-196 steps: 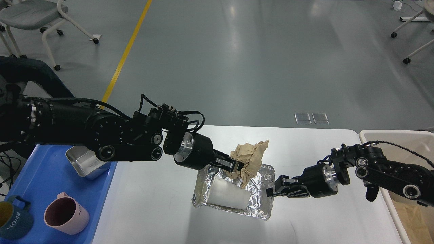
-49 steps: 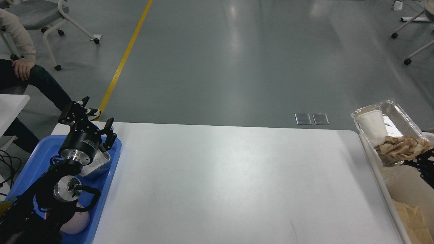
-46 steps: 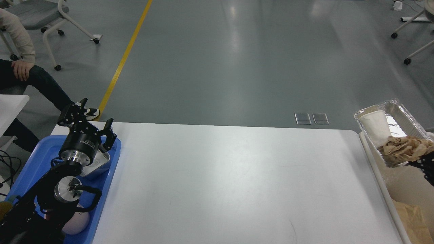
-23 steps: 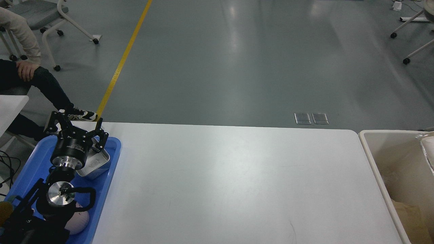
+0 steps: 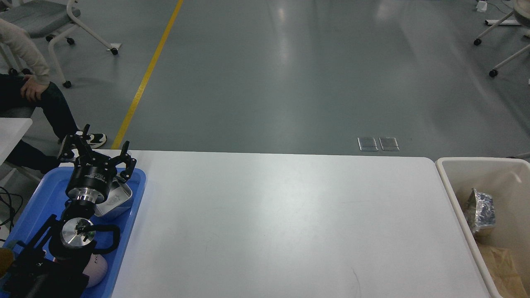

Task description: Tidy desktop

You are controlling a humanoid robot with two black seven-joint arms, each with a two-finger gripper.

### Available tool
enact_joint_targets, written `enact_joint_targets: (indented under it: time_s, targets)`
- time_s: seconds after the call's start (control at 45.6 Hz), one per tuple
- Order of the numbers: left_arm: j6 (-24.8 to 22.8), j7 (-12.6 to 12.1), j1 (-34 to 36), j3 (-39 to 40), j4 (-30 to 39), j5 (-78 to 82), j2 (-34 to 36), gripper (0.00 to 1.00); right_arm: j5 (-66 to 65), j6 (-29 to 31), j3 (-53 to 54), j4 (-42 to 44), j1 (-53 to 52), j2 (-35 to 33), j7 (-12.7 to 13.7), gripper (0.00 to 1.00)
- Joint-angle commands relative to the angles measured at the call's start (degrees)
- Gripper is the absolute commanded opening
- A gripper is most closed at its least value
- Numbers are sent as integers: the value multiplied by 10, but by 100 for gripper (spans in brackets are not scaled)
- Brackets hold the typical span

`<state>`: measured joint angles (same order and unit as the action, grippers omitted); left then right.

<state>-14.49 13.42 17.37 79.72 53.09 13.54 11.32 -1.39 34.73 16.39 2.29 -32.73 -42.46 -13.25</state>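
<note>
The desktop (image 5: 281,223) is a large white tabletop filling the lower middle of the head view, with nothing lying on its surface. My left gripper (image 5: 96,150) stands open above the far end of the blue tray (image 5: 138,182) at the left edge, fingers spread and nothing between them. My right arm and gripper are out of view. A crumpled foil container (image 5: 481,211) lies inside the beige bin (image 5: 449,182) at the right edge.
A metal tin (image 5: 118,200) and a pink mug (image 5: 96,270) sit in the blue tray, partly hidden by my left arm. Brown paper (image 5: 499,265) lies low in the bin. A seated person (image 5: 25,82) and chairs are beyond the table's far left.
The foil container with cup and paper, held over the bin a second ago, now lies down inside it. My right arm has left the view. The left gripper shifted slightly over the tray.
</note>
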Motion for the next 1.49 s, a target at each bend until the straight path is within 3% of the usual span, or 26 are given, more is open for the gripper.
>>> enact_joint_targets:
  time_s: [0.0,0.285,0.504,0.657,0.745,1.008,1.271,1.468]
  targets:
    - [1,0,2,0,0,3,4,96,9,1,53,-1,-27,15,1,100]
    - [2,0,-2,0,0,4,5,96,27,-17,89,-4,-145,125,5,100]
    - [3,0,-5,1,5,4,5,96,92,-38,280,-7,-154,240,9,100]
    - [4,0,-9,0,9,4,3,96,93,-39,472,-34,-153,281,9,100]
    - [3,1,-11,2,10,3,3,96,92,-40,537,-76,-145,315,9,100]
    - [1,8,-16,10,32,2,-1,96,92,-53,548,-229,-77,367,9,100]
    - [2,8,-48,25,67,2,7,96,85,-106,546,-519,98,340,9,100]
    - [1,7,-52,25,69,2,10,96,84,-115,547,-555,134,307,9,100]
